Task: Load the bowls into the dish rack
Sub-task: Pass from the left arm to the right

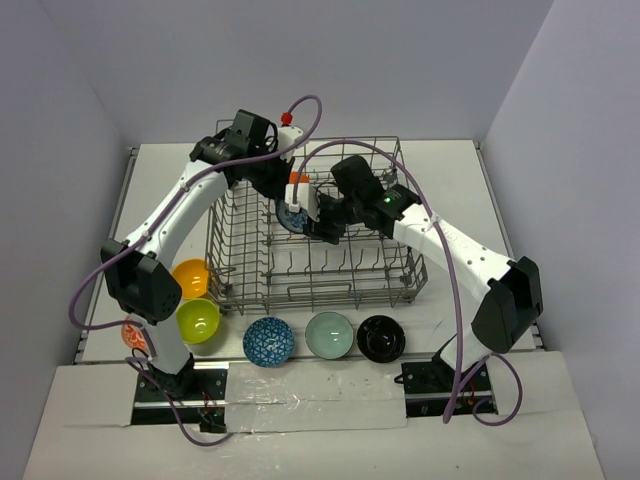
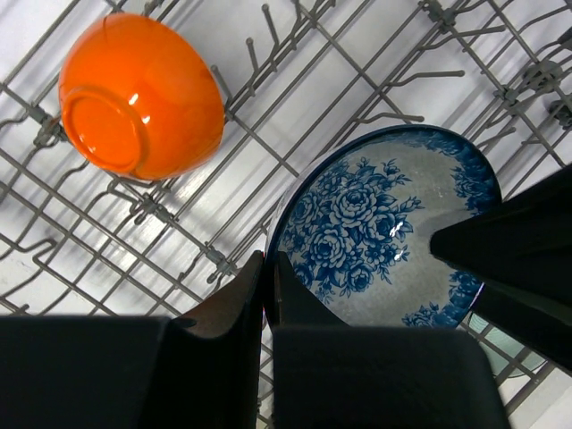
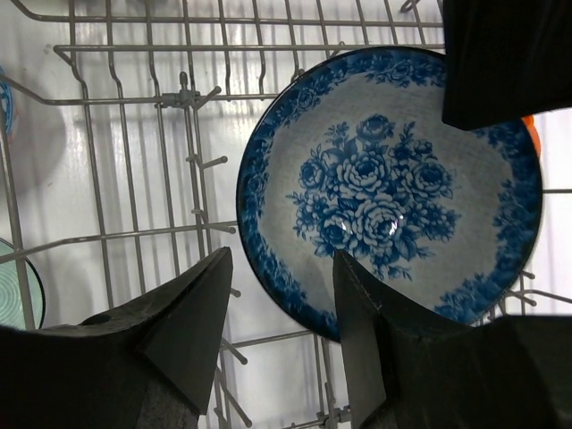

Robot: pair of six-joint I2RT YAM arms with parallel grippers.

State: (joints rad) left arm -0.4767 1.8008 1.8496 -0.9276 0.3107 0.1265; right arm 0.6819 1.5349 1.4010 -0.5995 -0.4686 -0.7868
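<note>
Item one: blue rose bowl [image 2: 384,223], pale inside with a blue floral print and a dark blue rim, held tilted in the air above the dish rack [image 1: 340,290], toward its far left part. We record the left gripper [image 2: 268,273] pinched narrow on this bowl's rim, one finger on each face. The right gripper [image 3: 281,261] stands about half open, its fingers astride the lower rim of the same bowl with a clear gap on the outer side; we cannot tell whether the inner finger touches. Item two: orange bowl [image 2: 138,94], glossy, tilted among the tines with its base toward the left wrist camera, near the rose bowl but apart from it. Outside the rack, on the white surface [image 1: 450,170] along its near side, we list: yellow-orange bowl [image 1: 190,277] and lime green bowl [image 1: 198,320] by the left corner, red-patterned bowl [image 1: 133,335] partly hidden by the left arm, then blue-patterned bowl [image 1: 268,341], pale teal bowl [image 1: 329,334] and black bowl [image 1: 381,338] in a row, all upright.
</note>
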